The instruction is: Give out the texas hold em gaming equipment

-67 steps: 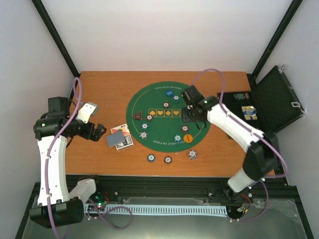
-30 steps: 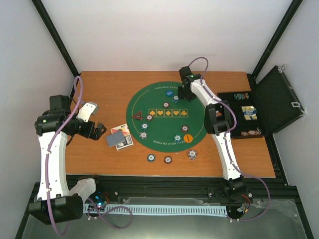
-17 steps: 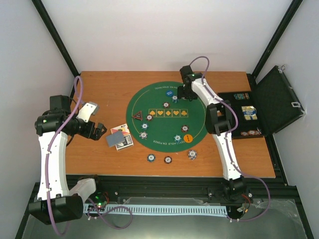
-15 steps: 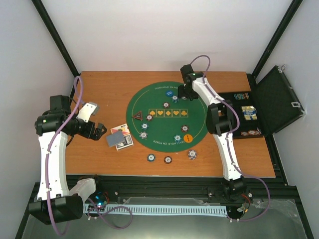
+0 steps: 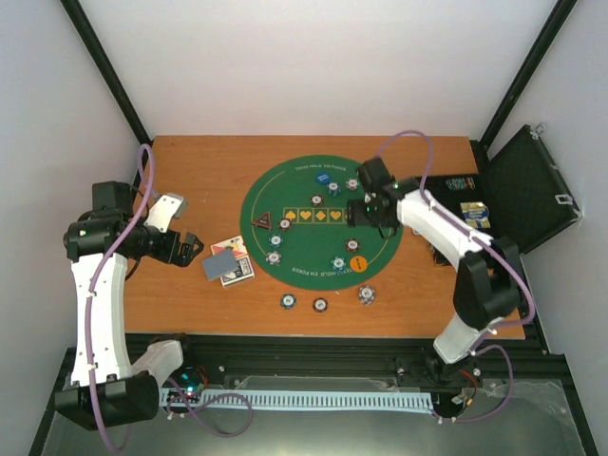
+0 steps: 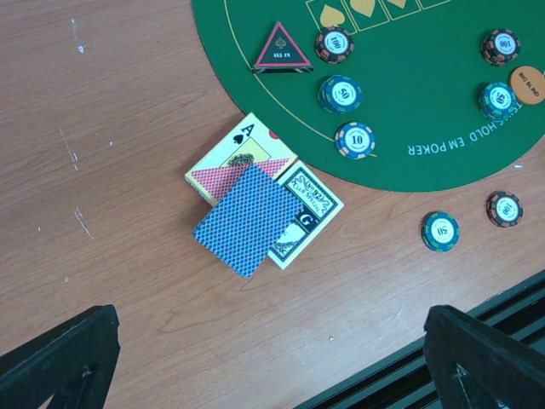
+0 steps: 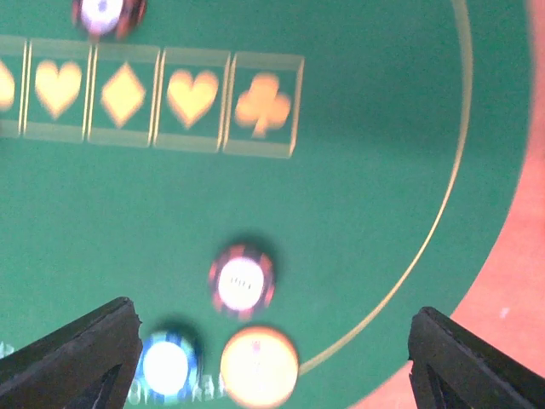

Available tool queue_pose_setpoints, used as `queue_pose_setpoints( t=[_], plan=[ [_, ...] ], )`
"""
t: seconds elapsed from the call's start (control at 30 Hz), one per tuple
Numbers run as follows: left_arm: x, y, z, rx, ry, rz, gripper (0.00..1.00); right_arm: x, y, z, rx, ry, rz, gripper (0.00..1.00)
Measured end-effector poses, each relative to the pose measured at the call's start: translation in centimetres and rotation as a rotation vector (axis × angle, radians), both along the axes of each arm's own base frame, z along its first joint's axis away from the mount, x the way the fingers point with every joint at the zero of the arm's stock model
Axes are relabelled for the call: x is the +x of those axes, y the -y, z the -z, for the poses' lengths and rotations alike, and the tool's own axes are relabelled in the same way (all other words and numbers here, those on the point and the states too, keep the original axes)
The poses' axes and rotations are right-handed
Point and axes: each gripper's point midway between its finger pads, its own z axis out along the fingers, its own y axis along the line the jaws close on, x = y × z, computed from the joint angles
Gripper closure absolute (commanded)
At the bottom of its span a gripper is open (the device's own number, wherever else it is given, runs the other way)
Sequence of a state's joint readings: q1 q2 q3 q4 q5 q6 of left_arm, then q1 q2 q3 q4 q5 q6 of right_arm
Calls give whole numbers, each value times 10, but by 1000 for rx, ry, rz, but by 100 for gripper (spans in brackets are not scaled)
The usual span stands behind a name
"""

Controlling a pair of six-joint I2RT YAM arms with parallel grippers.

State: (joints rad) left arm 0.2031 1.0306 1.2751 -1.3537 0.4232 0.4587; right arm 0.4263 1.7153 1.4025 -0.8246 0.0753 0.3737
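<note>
Fingers (image 6: 60,358) of left gripper (image 6: 268,341) spread wide, empty | playing cards (image 6: 247,220) lie stacked on wooden table (image 6: 111,111) just ahead, between the tips | right gripper (image 7: 268,328) also parted, holding nothing, above green felt mat (image 7: 366,170) | red-black chip (image 7: 242,281), orange disc (image 7: 258,366) and blue chip (image 7: 166,365) sit between its fingers

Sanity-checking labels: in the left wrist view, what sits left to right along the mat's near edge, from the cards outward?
Order: blue-backed card → 10 chip → 50 chip → 100 chip just right of it.
</note>
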Motion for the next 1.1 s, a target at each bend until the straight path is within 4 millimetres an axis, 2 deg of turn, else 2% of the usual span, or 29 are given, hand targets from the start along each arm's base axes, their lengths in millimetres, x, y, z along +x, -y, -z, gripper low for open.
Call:
queue_pose_setpoints(
  t=[0.23,0.4,0.5,0.63,0.87,1.0,1.1],
  plan=[
    [-5,3,-7,-5,32,-1,0,-106,-23,30,-28,-48,-95,11],
    [-9,4,-11,-5,54,3,0,-147,-18,38,-22,-52,-81,10],
    [-9,4,-10,-6,53,3,0,-161,-19,43,-17,-59,-82,10],
    [-9,5,-10,-12,53,6,0,-175,-15,62,-40,-98,-77,14],
    [-9,6,-10,-17,52,9,0,-184,-6,94,-97,-159,-59,19],
    [-9,6,-10,-17,52,8,0,-185,-6,105,-102,-172,-56,27],
    [-9,6,-10,-17,50,8,0,-187,-6,113,-101,-185,-54,38]
  ],
)
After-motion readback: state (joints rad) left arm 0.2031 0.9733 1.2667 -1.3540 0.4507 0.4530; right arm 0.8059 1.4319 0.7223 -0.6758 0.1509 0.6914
